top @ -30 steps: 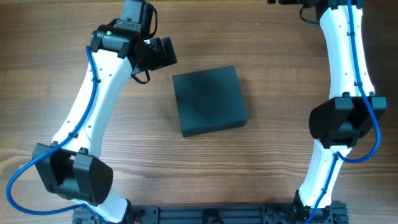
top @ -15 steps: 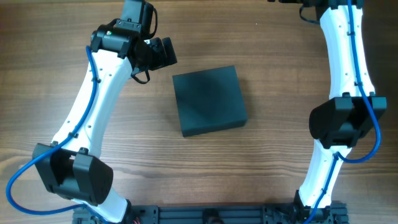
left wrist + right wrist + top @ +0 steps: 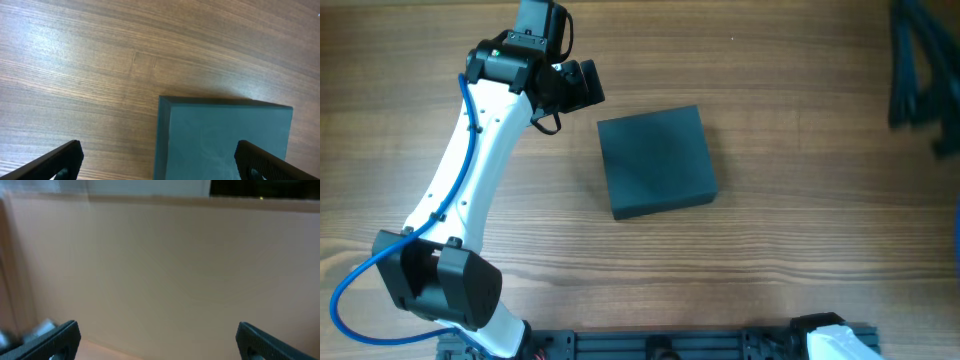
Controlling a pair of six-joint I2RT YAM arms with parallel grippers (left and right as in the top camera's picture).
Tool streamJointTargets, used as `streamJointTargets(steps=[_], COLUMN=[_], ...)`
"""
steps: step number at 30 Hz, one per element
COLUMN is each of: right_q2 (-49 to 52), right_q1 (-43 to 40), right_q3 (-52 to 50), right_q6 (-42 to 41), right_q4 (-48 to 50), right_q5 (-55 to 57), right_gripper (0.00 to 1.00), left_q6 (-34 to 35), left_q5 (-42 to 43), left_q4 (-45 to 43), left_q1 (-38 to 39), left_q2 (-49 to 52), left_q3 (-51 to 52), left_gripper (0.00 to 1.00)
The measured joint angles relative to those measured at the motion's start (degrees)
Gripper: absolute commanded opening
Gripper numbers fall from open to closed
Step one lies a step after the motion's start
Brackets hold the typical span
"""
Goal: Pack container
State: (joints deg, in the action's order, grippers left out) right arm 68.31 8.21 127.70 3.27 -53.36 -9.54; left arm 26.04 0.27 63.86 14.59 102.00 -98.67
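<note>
The container (image 3: 655, 160) lies on the wooden bench (image 3: 770, 250), about in the middle, a little turned against the bench edge. Its flat lid is down, and nothing lies on it.

The left arm (image 3: 470, 170) reaches from the near left corner towards the far side. The left jaws are near the far left corner of the container, apart from it. In the left wrist view the two fingertips (image 3: 65, 159) stand wide apart at the lower corners. A corner of the container is seen between them, farther off. The left jaws are released and grasp nothing.

The right arm (image 3: 912, 60) is a dark blurred smear at the far right edge of the overhead view and a white part at the near right edge. The right wrist view is blurred and shows a plain pale brown surface (image 3: 160, 270). The right jaws are released too, their tips wide apart with nothing between them.
</note>
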Motion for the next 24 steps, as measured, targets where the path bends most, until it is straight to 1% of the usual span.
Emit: streamJointTargets(steps=[2, 4, 6, 7, 8, 10, 11, 14, 18, 22, 24], right_q2=[-6.9, -13.4, -22.5, -25.3, -29.6, -35.6, -40.3, -50.6, -59.7, -62.2, -63.4], right_q1=[0.0, 0.0, -0.2, -0.3, -0.5, -0.5, -0.7, -1.6, -1.7, -3.5, -3.9], right_q3=[-12.3, -26.3, -44.6, -49.5, -57.3, -67.6, -76.1, -95.8, -109.4, -115.1, -117.4], right_q6=[6.8, 13.2, 17.2, 17.5, 17.7, 17.3, 16.3, 13.5, 10.1, 4.4, 2.8], right_q4=[3.1, 9.2, 17.8, 20.8, 25.8, 31.7, 37.7, 48.2, 54.3, 55.9, 56.9], right_q5=[1.8, 2.6, 3.0, 3.2, 3.3, 3.4, 3.4, 2.4, 1.6, 1.7, 1.7], right_gripper=[1.0, 1.0, 1.0, 1.0, 1.0, 1.0, 1.0, 1.0, 1.0, 1.0, 1.0], left_q6=[0.0, 0.0, 0.0, 0.0, 0.0, 0.0, 0.0, 0.0, 0.0, 0.0, 0.0], left_q5=[0.0, 0.0, 0.0, 0.0, 0.0, 0.0, 0.0, 0.0, 0.0, 0.0, 0.0], left_q4=[0.0, 0.0, 0.0, 0.0, 0.0, -0.1, 0.0, 0.0, 0.0, 0.0, 0.0], left_q1=[0.0, 0.0, 0.0, 0.0, 0.0, 0.0, 0.0, 0.0, 0.0, 0.0, 0.0], left_q2=[0.0, 0.0, 0.0, 0.0, 0.0, 0.0, 0.0, 0.0, 0.0, 0.0, 0.0], left_q3=[0.0, 0.0, 0.0, 0.0, 0.0, 0.0, 0.0, 0.0, 0.0, 0.0, 0.0], left_gripper=[1.0, 1.0, 1.0, 1.0, 1.0, 1.0, 1.0, 1.0, 1.0, 1.0, 1.0])
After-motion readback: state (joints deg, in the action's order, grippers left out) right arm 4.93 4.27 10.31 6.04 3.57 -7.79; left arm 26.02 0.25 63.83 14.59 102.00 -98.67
